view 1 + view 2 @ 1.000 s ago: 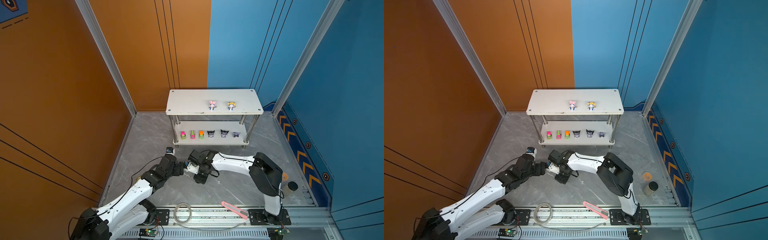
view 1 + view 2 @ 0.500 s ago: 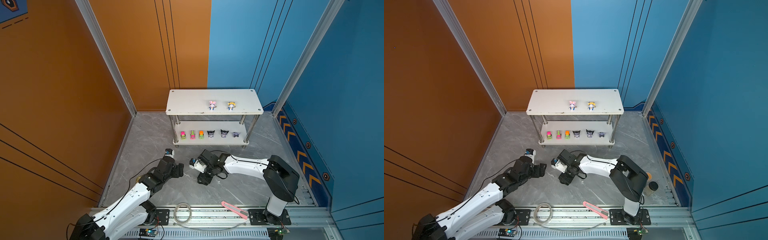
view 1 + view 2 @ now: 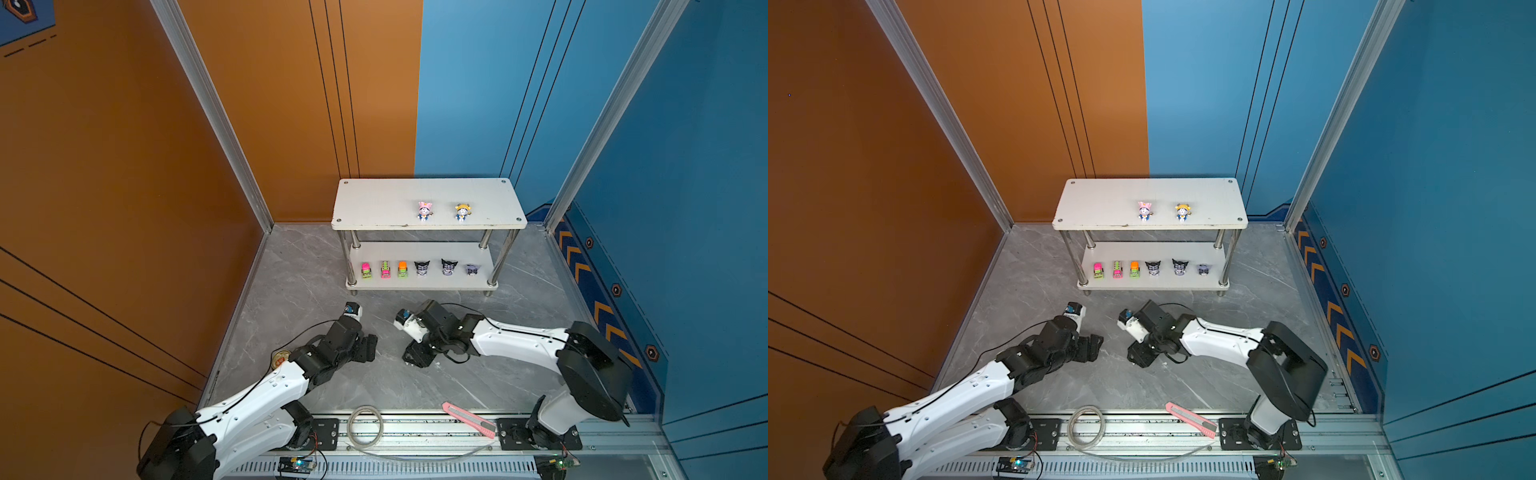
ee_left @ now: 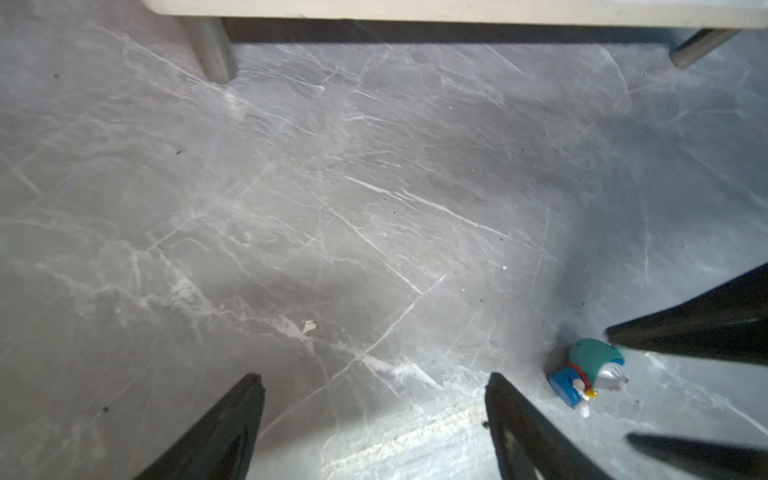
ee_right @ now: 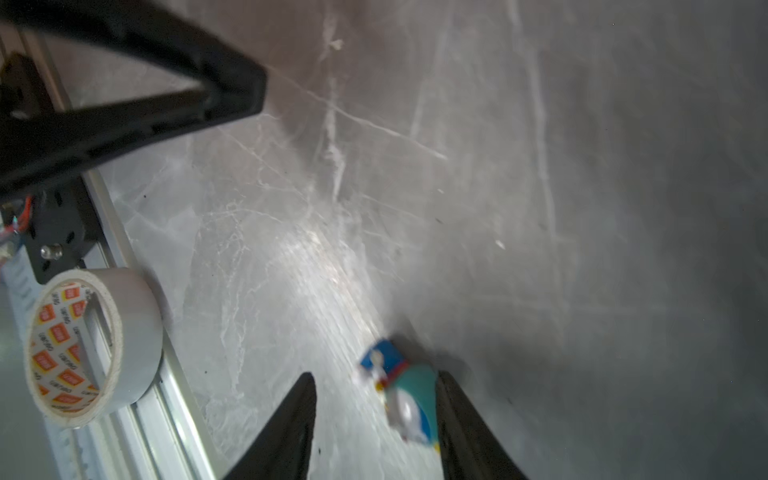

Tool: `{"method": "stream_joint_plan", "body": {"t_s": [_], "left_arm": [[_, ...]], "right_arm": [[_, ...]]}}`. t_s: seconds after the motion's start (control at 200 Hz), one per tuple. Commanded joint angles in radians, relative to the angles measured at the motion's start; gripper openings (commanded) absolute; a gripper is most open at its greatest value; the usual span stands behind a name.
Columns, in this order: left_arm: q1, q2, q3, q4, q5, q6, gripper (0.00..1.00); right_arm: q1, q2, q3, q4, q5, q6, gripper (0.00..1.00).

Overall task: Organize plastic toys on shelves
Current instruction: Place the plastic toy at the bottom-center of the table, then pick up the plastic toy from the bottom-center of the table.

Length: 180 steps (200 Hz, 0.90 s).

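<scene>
Grey marble floor (image 3: pixel 291 266) carries the shelves (image 3: pixel 386 199), with eight toys (image 3: pixel 385 270) on the boards. Left gripper (image 4: pixel 374 380): jaws wide apart. Right gripper (image 5: pixel 374 376): jaws apart, straddling the teal-hat figurine (image 5: pixel 409 395), which lies on the floor touching one finger.

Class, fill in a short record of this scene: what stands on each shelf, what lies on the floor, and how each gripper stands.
Top shelf: pink-hat figurine and yellow-hat figurine, both upright
Bottom shelf: three trucks in a row, then two black figurines and a lavender one
Floor: teal-hat figurine, lying on its side
Left gripper: open, empty
Right gripper: open, teal-hat figurine between its fingers, not clamped
</scene>
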Motion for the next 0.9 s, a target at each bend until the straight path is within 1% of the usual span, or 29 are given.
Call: {"method": "stream_joint_plan", "body": {"t_s": [0.0,0.095,0.15,0.32,0.426,0.461,0.471,0.491,0.591,0.751,0.896], "left_arm": [[-0.041,0.081,0.072,0.066,0.015,0.055,0.85],[-0.093,0.185,0.151,0.072,0.015,0.095,0.85],[-0.133,0.250,0.205,0.050,-0.002,0.124,0.85],[-0.258,0.431,0.362,-0.074,-0.079,0.188,0.85],[-0.304,0.511,0.429,-0.132,-0.113,0.196,0.85],[-0.320,0.535,0.450,-0.145,-0.115,0.201,0.85],[-0.324,0.538,0.455,-0.149,-0.116,0.203,0.85],[-0.332,0.554,0.466,-0.155,-0.119,0.204,0.85],[-0.368,0.620,0.518,-0.189,-0.130,0.206,0.85],[-0.387,0.702,0.569,-0.235,-0.120,0.195,0.84],[-0.388,0.706,0.565,-0.244,-0.107,0.176,0.77]], "right_arm": [[-0.029,-0.154,-0.075,0.028,0.078,0.135,0.40],[-0.036,-0.275,-0.143,-0.009,0.131,0.208,0.33],[-0.046,-0.348,-0.176,-0.034,0.152,0.254,0.32],[-0.110,-0.556,-0.244,-0.126,0.172,0.334,0.33],[-0.165,-0.670,-0.271,-0.183,0.177,0.347,0.36],[-0.169,-0.694,-0.279,-0.196,0.180,0.348,0.36],[-0.193,-0.706,-0.283,-0.202,0.178,0.348,0.36],[-0.209,-0.722,-0.287,-0.208,0.173,0.349,0.37],[-0.260,-0.781,-0.313,-0.227,0.139,0.350,0.37],[-0.305,-0.817,-0.337,-0.237,0.105,0.346,0.38],[-0.319,-0.813,-0.347,-0.231,0.088,0.339,0.38]]}}
